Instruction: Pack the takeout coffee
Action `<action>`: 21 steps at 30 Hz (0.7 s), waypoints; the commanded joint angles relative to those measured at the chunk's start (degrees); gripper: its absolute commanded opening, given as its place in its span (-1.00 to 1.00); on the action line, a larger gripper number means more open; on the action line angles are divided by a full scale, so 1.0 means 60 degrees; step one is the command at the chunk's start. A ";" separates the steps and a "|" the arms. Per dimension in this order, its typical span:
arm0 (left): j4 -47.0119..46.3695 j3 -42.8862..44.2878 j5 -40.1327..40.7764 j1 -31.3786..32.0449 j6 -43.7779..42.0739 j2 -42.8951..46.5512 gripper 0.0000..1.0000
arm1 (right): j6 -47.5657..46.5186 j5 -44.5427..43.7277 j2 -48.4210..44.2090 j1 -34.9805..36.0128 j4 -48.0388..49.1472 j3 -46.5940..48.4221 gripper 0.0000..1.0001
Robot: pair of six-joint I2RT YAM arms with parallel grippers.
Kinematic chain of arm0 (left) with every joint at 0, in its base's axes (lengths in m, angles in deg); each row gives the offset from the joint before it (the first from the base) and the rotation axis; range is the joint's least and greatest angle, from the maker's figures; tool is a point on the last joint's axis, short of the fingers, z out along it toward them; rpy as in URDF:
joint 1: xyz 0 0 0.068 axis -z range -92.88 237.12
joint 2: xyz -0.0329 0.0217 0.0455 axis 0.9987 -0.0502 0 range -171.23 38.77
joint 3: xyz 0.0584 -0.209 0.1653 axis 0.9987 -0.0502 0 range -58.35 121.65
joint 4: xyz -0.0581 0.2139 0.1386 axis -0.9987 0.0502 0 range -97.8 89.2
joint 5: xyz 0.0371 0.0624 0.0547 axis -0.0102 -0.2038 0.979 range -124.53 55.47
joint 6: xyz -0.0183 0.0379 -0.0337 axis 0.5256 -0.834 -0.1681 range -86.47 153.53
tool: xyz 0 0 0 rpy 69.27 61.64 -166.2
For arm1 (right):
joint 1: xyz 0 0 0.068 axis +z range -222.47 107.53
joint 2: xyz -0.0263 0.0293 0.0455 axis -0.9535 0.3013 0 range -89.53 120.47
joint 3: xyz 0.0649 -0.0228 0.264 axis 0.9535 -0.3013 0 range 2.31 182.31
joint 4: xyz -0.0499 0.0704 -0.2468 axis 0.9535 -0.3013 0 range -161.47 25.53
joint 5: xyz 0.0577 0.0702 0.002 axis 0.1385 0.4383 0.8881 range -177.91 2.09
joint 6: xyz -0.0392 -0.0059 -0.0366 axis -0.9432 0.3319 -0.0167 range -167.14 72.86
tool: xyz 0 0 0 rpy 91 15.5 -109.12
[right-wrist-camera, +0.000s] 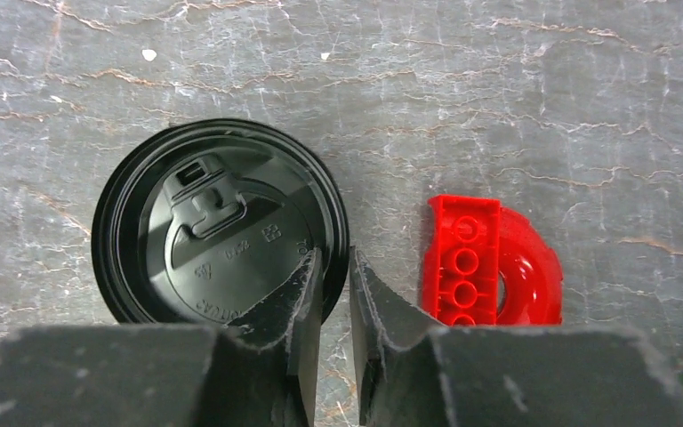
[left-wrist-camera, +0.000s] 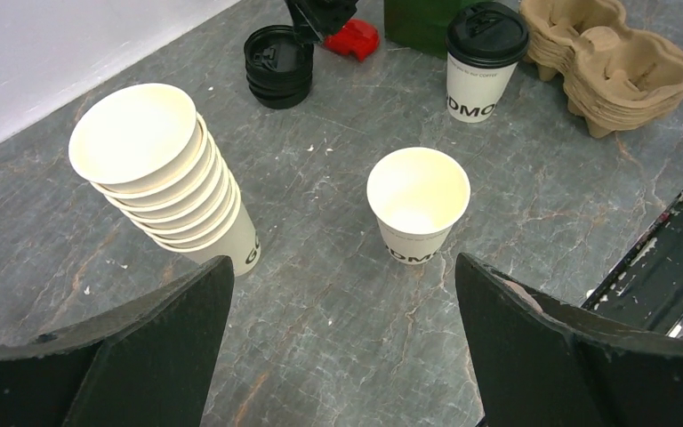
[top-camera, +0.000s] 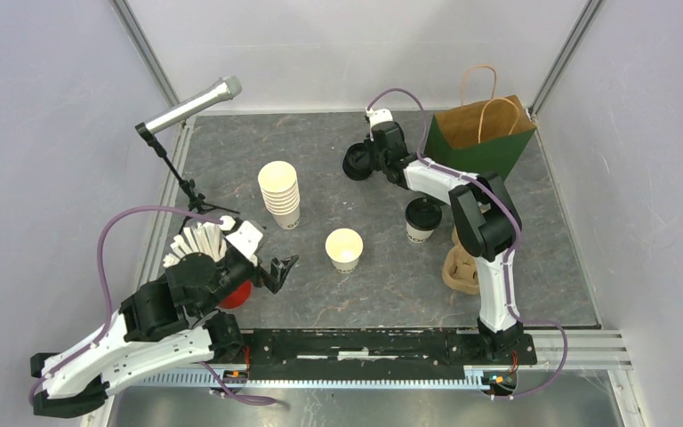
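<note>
One takeout coffee cup (top-camera: pixel 422 220) (left-wrist-camera: pixel 485 62), cream with dark print and a black lid, stands right of centre. A lidless cup of the same kind (top-camera: pixel 344 249) (left-wrist-camera: pixel 418 205) stands mid-table. A short stack of black lids (top-camera: pixel 354 165) (left-wrist-camera: pixel 277 67) (right-wrist-camera: pixel 218 222) sits at the back. My right gripper (top-camera: pixel 370 160) (right-wrist-camera: pixel 334 262) is down at the stack's right edge, jaws a narrow gap apart, astride the top lid's rim. My left gripper (top-camera: pixel 280 269) (left-wrist-camera: pixel 342 329) hangs wide open and holds nothing, short of the lidless cup.
A tall stack of lidless cups (top-camera: pixel 280 194) (left-wrist-camera: pixel 160 178) stands left of centre. A green paper bag (top-camera: pixel 480 138) is at the back right, pulp cup carriers (top-camera: pixel 461 267) (left-wrist-camera: pixel 614 62) at the right. A red plastic piece (right-wrist-camera: pixel 489 262) lies beside the lids. A microphone stand (top-camera: pixel 191 107) rises at the back left.
</note>
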 commanded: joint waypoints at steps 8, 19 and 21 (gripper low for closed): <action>-0.0147 -0.0033 0.0062 -0.0202 -0.0259 -0.0230 1.00 | -0.0280 0.0631 -0.0220 -0.0137 0.0324 0.0366 -0.59; -0.0147 -0.0012 -0.0145 -0.0339 -0.0260 -0.0346 1.00 | -0.0343 0.0858 -0.0599 -0.0145 0.0306 0.0359 -0.99; -0.0147 -0.0021 -0.0138 -0.0339 -0.0259 -0.0329 1.00 | -0.0325 0.0859 -0.0750 -0.0145 0.0328 0.0330 -1.00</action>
